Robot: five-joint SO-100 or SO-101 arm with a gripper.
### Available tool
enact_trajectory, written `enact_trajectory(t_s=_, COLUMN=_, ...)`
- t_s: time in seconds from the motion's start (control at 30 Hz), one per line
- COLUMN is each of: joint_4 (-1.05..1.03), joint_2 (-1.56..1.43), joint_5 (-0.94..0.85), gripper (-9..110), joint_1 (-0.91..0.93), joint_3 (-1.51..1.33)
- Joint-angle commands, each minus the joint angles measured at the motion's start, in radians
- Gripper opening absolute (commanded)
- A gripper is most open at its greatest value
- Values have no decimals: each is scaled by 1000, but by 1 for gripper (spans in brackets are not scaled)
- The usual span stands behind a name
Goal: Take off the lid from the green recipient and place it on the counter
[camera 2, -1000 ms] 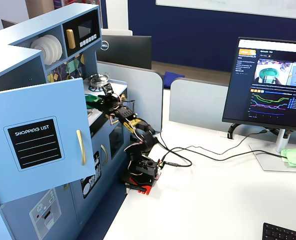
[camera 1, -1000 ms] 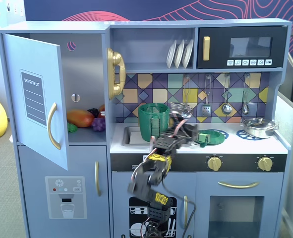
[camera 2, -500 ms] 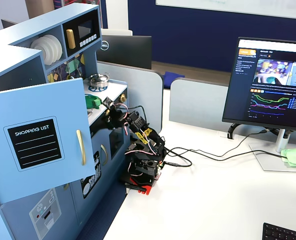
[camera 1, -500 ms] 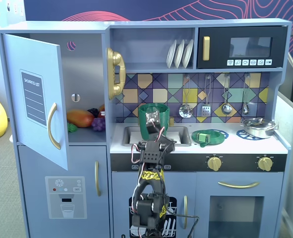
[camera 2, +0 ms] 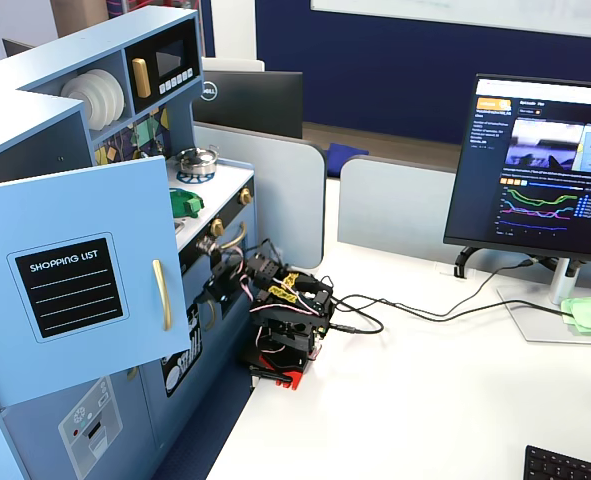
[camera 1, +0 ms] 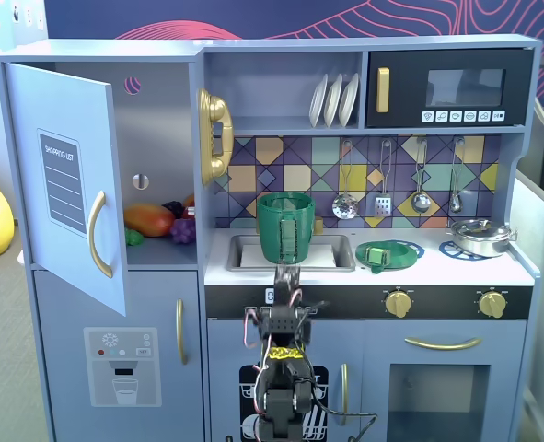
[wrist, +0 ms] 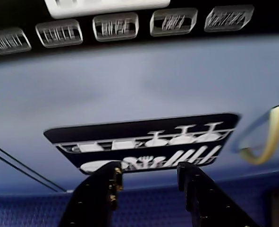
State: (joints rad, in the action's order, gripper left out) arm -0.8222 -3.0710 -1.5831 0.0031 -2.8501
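Note:
The dark-green recipient (camera 1: 285, 226) stands upright in the grey sink with its top open. The bright-green lid (camera 1: 388, 254) lies flat on the white counter (camera 1: 437, 269), to the right of the sink, over a blue burner print. It also shows in a fixed view from the side (camera 2: 186, 201). The arm (camera 1: 283, 368) is folded low in front of the kitchen, its top at about the counter's front edge. My gripper (wrist: 147, 172) is open and empty. Its black fingers (wrist: 104, 189) face the dishwasher picture (wrist: 144, 139) on the lower door. From the side it sits close to that door (camera 2: 215, 288).
A small steel pot (camera 1: 479, 237) sits on the right burner. The fridge door (camera 1: 67, 184) hangs open at the left, with toy fruit (camera 1: 152, 221) inside. Cables (camera 2: 415, 312) run from the arm across the white desk to a monitor (camera 2: 545, 170).

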Motion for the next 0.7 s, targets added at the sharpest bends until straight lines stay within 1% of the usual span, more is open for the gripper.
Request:
enact_trajectory(t_s=0.0, joint_4=107, joint_2=-20, joint_5=20, gripper=1, joint_1=-35, joint_3=-103)
enact_trajectory(t_s=0.07, joint_4=77, joint_2=-26, joint_5=14, gripper=0, joint_1=-44, joint_3=-144)
enact_trajectory(t_s=0.13, joint_4=21, joint_2=-23, joint_5=92, gripper=0, joint_1=-60, joint_3=-144)
enact_trajectory(t_s=0.2, joint_4=-61, joint_2=-28, joint_5=132, gripper=0, joint_1=-57, joint_3=-144)
enact_trajectory(t_s=0.3, joint_4=-299, joint_2=-55, joint_5=72, gripper=0, joint_1=-43, joint_3=-144)
enact_trajectory(t_s=0.4, joint_4=-492, joint_2=-63, joint_5=127, gripper=0, joint_1=-37, joint_3=-144)
enact_trajectory(t_s=0.43, joint_4=-526, joint_2=-63, joint_5=152, gripper=0, joint_1=-37, joint_3=-146)
enact_trajectory(t_s=0.57, joint_4=-649, joint_2=-69, joint_5=78, gripper=0, joint_1=-23, joint_3=-146)
enact_trajectory(t_s=0.67, joint_4=-695, joint_2=-83, joint_5=91, gripper=0, joint_1=-8, joint_3=-146)
